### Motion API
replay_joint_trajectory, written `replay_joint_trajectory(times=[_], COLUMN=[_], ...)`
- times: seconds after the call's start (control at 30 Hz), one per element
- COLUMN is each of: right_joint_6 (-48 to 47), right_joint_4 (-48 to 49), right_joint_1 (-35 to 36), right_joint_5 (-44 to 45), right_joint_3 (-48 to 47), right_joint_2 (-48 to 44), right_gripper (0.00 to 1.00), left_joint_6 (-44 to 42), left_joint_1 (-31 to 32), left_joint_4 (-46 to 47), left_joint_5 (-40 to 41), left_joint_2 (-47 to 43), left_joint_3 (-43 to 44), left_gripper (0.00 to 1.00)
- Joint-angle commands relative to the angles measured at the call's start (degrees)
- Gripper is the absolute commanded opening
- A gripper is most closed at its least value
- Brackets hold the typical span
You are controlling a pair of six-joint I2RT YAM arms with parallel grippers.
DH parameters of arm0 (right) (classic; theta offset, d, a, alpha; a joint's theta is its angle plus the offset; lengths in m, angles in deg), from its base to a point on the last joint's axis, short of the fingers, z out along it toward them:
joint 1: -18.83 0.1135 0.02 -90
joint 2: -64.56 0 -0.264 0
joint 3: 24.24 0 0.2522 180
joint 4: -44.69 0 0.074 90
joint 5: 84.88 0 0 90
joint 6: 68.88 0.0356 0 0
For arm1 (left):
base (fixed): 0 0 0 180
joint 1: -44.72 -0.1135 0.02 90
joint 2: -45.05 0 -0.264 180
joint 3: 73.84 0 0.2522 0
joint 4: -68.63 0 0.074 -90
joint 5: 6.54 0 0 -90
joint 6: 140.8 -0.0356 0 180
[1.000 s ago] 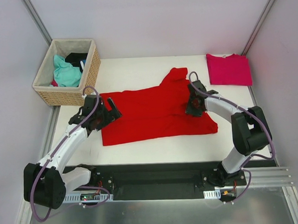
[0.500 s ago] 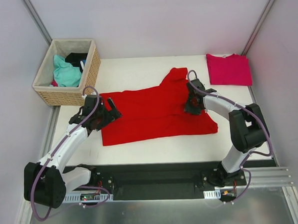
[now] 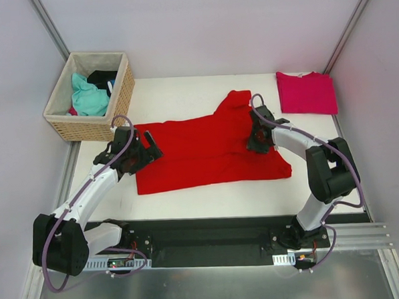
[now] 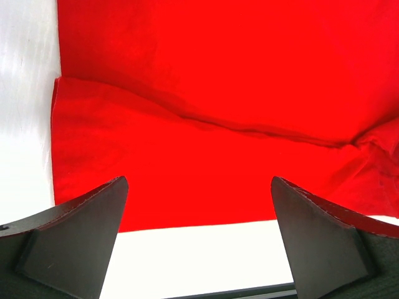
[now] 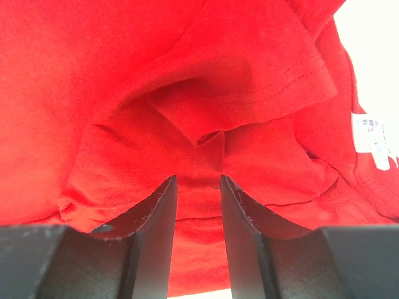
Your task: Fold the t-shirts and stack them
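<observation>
RIGHT: right gripper (image 5: 198,180) – jaws at a narrow slot over a pucker of the red t-shirt (image 5: 124,75) near its neck label (image 5: 373,138), hold uncertain | LEFT: left gripper (image 4: 198,182) gaped wide, empty, above the hem corner | FEEL: soft, light, limp — likely best pinched at edges or corners | WHERE: spread on the table (image 3: 183,90) under both; pink t-shirt (image 3: 306,92) folded far right

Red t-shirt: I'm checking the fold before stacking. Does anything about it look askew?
Yes. The red t-shirt is not squared: one sleeve juts out toward the far side, and cloth bunches into a puckered ridge between the fingers of the right gripper. The pink t-shirt lies neatly folded.
</observation>
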Motion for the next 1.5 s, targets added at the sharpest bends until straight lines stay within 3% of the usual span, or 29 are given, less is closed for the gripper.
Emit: replay_joint_trajectory(times=[0.0, 0.53, 0.8, 0.97, 1.27, 1.47], right_joint_6=[0.10, 0.80, 0.89, 0.80, -0.34, -0.43], right_joint_4=[0.57, 1.36, 0.49, -1.27, -7.25, -8.92], right_joint_1=[-0.60, -0.87, -0.78, -0.60, 2.12, 3.61], right_joint_5=[1.60, 0.72, 0.72, 0.63, 2.74, 2.74], right_joint_3=[-0.40, -0.58, -1.37, -2.86, -10.93, -16.48], right_joint_2=[0.37, 3.27, 3.01, 0.73, -1.21, 2.39], right_gripper=[0.38, 0.35, 0.07, 0.01, 0.01, 0.02], left_joint_6=[-0.79, -0.70, -0.61, -0.61, -0.70, -0.61], left_joint_1=[0.57, 0.57, 0.57, 0.57, 0.57, 0.57], left_joint_4=[-0.89, -0.80, -0.53, -0.45, -0.18, -0.10], left_joint_5=[1.19, 1.97, 1.54, 1.45, 1.10, 1.10], left_joint_2=[0.64, 1.08, 1.69, 1.87, 1.78, 1.34], left_joint_3=[1.64, 1.82, 1.73, 1.82, 1.91, 1.56], left_gripper=[0.99, 0.99, 0.99, 0.99, 0.99, 0.99])
